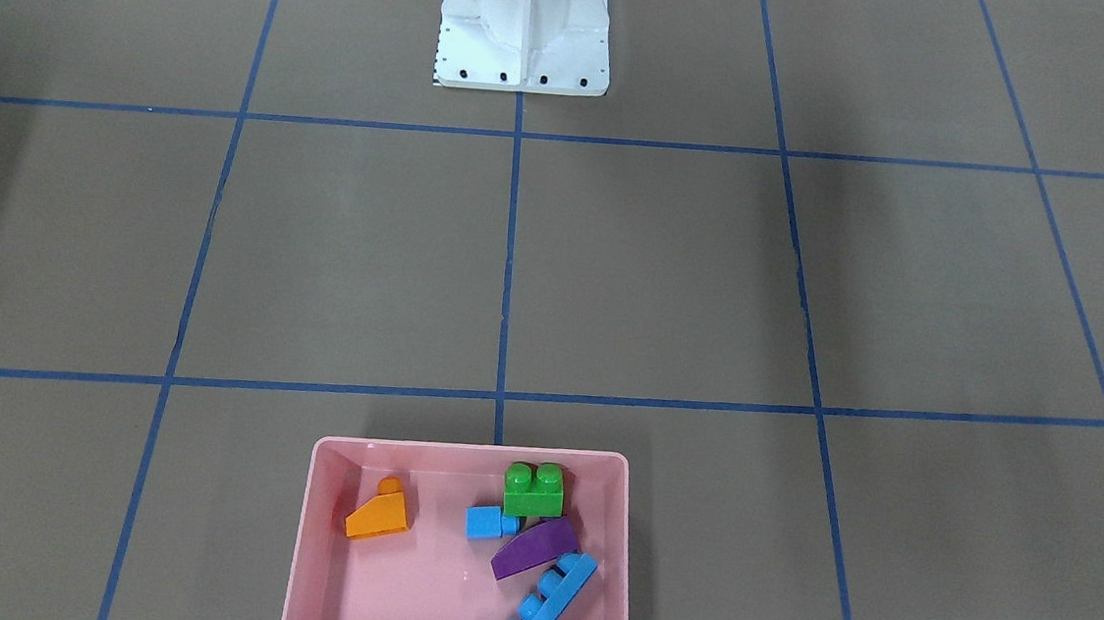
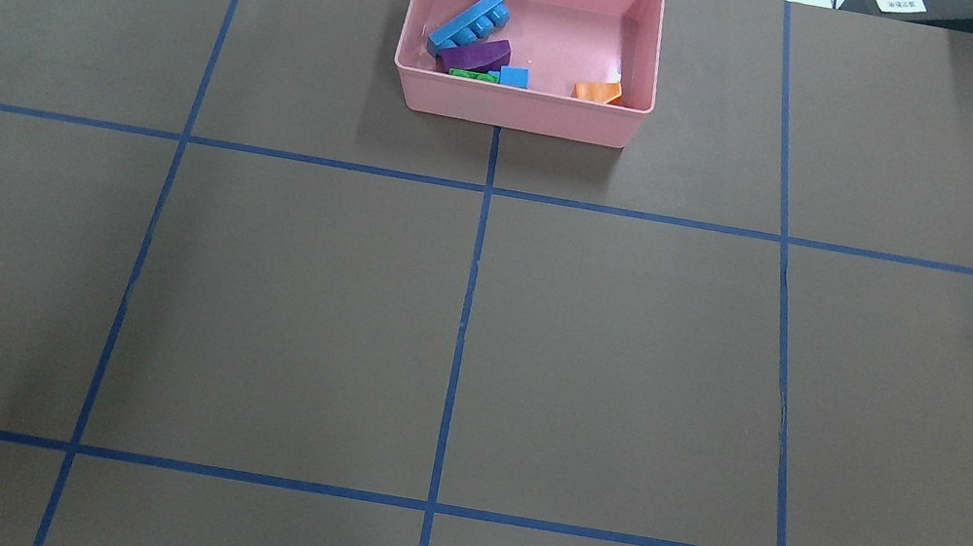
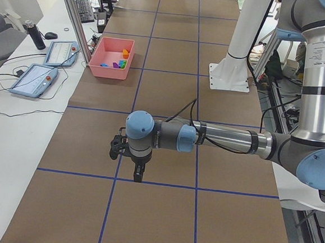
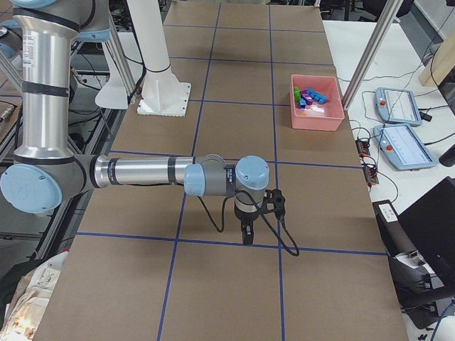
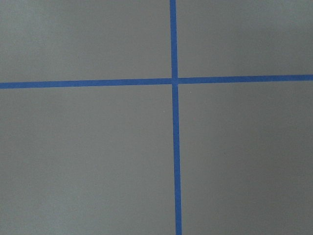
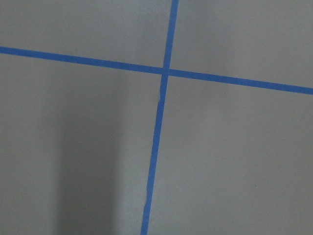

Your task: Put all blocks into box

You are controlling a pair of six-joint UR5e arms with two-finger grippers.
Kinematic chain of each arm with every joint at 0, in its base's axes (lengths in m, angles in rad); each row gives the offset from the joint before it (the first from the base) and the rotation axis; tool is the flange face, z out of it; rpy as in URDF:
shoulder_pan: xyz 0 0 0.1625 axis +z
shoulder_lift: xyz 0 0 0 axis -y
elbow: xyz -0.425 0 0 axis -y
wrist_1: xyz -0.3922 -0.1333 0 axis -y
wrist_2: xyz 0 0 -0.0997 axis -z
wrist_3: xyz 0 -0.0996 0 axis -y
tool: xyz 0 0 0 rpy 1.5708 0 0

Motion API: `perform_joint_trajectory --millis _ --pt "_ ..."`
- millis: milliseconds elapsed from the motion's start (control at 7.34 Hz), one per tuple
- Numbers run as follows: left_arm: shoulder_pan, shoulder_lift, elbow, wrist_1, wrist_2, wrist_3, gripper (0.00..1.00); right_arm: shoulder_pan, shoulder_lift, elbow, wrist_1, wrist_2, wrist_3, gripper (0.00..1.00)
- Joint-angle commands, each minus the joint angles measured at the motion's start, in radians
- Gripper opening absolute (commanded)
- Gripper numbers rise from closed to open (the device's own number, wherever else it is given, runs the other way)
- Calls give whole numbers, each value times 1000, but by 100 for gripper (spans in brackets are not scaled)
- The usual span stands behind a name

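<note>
**A:** Entry, large items first. Table and arms?

**B:** A brown table (image 2: 634, 337) gridded with blue tape (image 2: 466, 309). The left arm (image 3: 217, 140) stretches level over it, well apart from the box (image 1: 421, 595). So does the right arm (image 4: 142, 172). The white base (image 1: 525, 32) stands opposite the box, on the same tape line.

**A:** End effectors?

**B:** The left gripper (image 3: 138, 175) points down over a tape line, well apart from the box. The right gripper (image 4: 247, 236) does likewise. Both show only in the side views, so I cannot tell whether the fingers are apart or together. The wrist views give only table and tape crossings.

**A:** Box?

**B:** Pink, at the table edge farthest from the base. All five blocks (image 2: 475, 56) lie inside it.

**A:** Layout inside the box?

**B:** The bar (image 1: 548, 605) lies slanted, on its side, near the box wall on the robot's left. The purple piece (image 1: 536, 548) touches the bar's end on the base side. The green brick (image 1: 534, 491) sits upright by the base-side wall, against the purple piece. The wedge (image 1: 379, 516) sits apart from the rest, near the base-side corner on the robot's right. The cube (image 1: 484, 522) touches the green brick on the wedge's side.
</note>
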State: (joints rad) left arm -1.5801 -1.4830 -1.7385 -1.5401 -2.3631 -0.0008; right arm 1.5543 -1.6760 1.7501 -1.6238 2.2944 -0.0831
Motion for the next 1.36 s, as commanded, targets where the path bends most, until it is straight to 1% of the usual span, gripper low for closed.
perform_joint_trajectory --millis 0,272,1226 --pt "-1 35 -19 -9 -5 -1 100 6 -7 8 -11 -1 -9 100" --pt "2 29 2 -11 5 7 100 7 -13 12 -4 0 6 100" --pt "2 24 -10 -8 7 5 100 4 -10 0 2 -10 5 100"
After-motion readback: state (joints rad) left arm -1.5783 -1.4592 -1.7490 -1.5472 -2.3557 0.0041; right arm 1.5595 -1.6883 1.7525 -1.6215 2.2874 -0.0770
